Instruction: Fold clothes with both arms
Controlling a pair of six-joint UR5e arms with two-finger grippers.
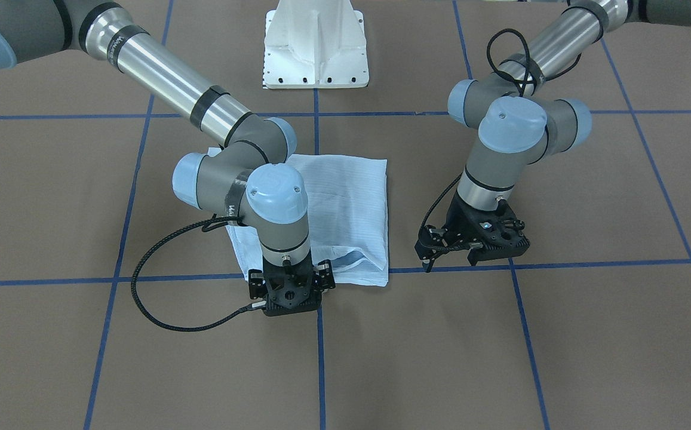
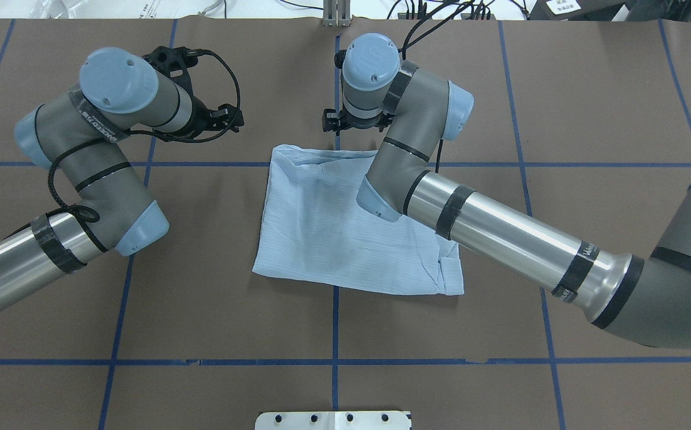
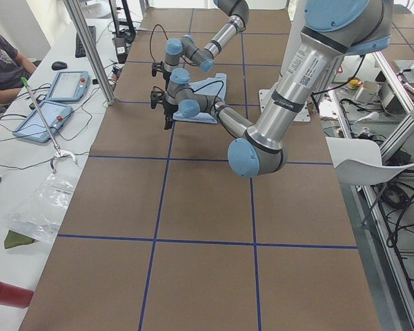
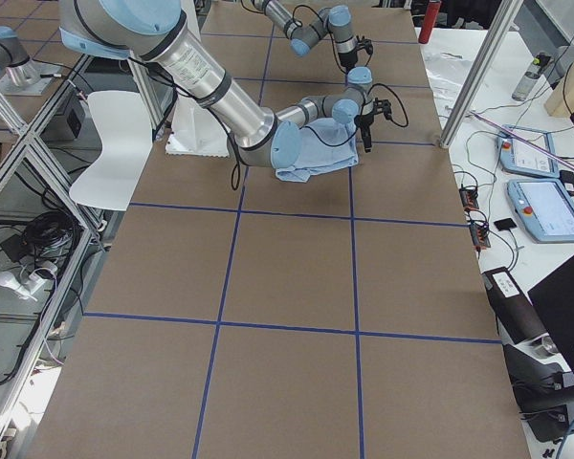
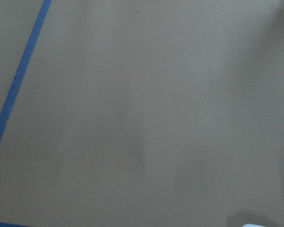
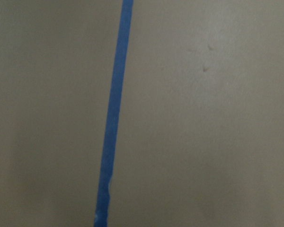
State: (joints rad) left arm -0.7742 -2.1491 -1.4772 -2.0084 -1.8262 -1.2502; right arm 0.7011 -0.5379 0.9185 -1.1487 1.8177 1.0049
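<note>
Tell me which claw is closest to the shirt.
The right claw: it hangs right at the shirt's edge farthest from the robot's base. The left claw hangs well apart from the shirt, over the table.

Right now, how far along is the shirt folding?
Done: the shirt lies on the table as a compact folded rectangle. In hand: nothing, it seems; the right gripper hangs at the shirt's edge farthest from the robot, the left gripper stands apart to the side, and both wrist views show only bare table. Left: probably just pulling the arms away.
</note>
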